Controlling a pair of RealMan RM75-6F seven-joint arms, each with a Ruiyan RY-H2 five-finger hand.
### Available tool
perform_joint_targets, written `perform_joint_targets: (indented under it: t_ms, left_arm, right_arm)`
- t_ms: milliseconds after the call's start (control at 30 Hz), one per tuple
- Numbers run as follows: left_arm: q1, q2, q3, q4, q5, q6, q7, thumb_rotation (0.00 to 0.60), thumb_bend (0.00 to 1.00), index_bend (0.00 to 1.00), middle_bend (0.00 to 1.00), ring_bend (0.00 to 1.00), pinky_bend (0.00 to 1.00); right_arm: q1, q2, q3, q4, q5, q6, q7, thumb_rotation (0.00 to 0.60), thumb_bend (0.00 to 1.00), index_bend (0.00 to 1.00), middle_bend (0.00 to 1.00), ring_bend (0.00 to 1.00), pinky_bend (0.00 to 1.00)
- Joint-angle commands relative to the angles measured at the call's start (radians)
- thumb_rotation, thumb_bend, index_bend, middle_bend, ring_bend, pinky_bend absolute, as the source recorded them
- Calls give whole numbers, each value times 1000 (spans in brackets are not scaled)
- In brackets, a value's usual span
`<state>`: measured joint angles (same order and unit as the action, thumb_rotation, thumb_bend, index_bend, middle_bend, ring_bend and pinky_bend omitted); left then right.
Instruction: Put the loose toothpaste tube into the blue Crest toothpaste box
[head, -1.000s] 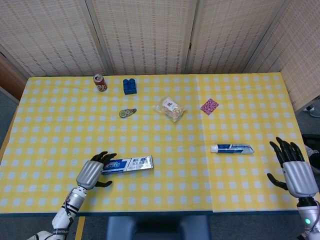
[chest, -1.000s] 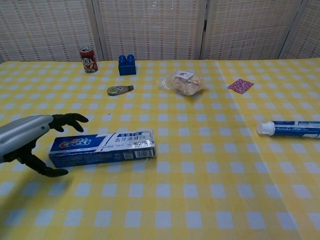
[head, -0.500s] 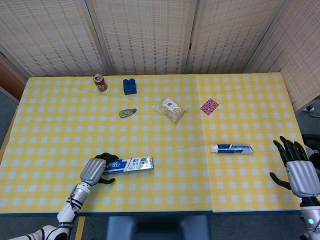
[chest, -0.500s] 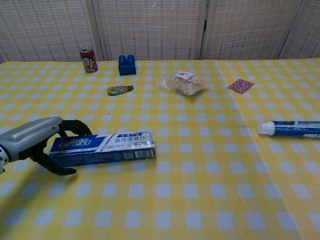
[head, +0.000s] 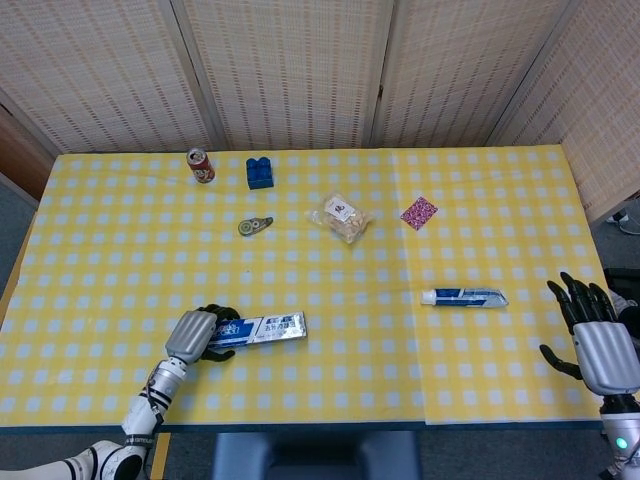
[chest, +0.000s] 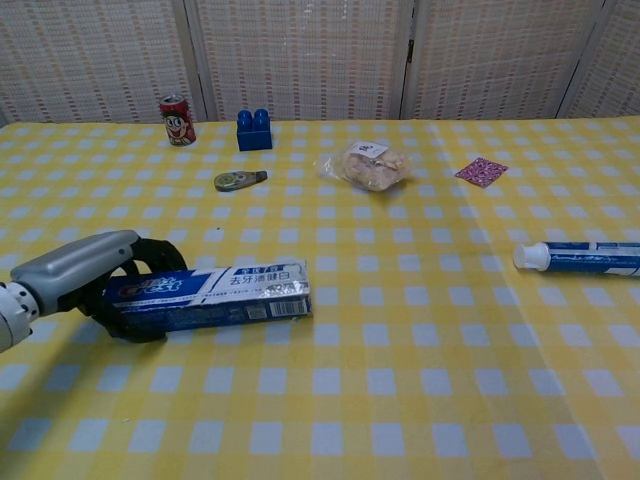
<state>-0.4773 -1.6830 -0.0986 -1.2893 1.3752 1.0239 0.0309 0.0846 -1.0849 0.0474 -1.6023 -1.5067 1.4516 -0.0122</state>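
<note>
The blue Crest toothpaste box (head: 262, 328) (chest: 220, 295) lies flat near the table's front edge, left of centre. My left hand (head: 197, 335) (chest: 90, 275) has its fingers curled around the box's left end and grips it on the table. The loose white and blue toothpaste tube (head: 464, 296) (chest: 585, 258) lies on its side to the right, cap pointing left. My right hand (head: 598, 335) hovers at the table's right edge, right of the tube and apart from it, fingers spread and holding nothing. The chest view does not show it.
Along the back stand a red can (head: 201, 165) (chest: 177, 120) and a blue toy block (head: 260, 172) (chest: 254, 130). A small grey dispenser (head: 255, 226), a snack bag (head: 339, 218) and a pink square (head: 418, 212) lie mid-table on the yellow checked cloth (head: 350, 380).
My left hand slid right onto the box's left end and curled its fingers around it. My right hand stayed about where it was.
</note>
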Motion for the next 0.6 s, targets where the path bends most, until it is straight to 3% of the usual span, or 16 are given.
perform_joint_targets:
  t_ms: [33, 267, 433, 600]
  left_arm:
    - [-8, -7, -1, 7, -8, -10, -4, 600, 199, 409, 462, 341, 432]
    - [-20, -36, -9, 37, -11, 4, -5, 600, 200, 454, 514, 394, 477]
    - [-18, -54, -16, 60, -18, 23, -12, 600, 201, 605, 669, 533, 607]
    - [2, -74, -23, 54, 12, 113, -39, 600, 200, 679, 739, 593, 666]
  right_arm:
    - [0, 0, 0, 0, 1, -1, 0, 600, 274, 0, 0, 0, 0]
    - [-3, 5, 1, 0, 1, 5, 9, 600, 274, 0, 0, 0, 0]
    - [-4, 6, 1, 2, 1, 5, 14, 600, 274, 0, 0, 0, 0]
    - [-5, 6, 0, 1, -3, 7, 15, 600, 274, 0, 0, 0, 0]
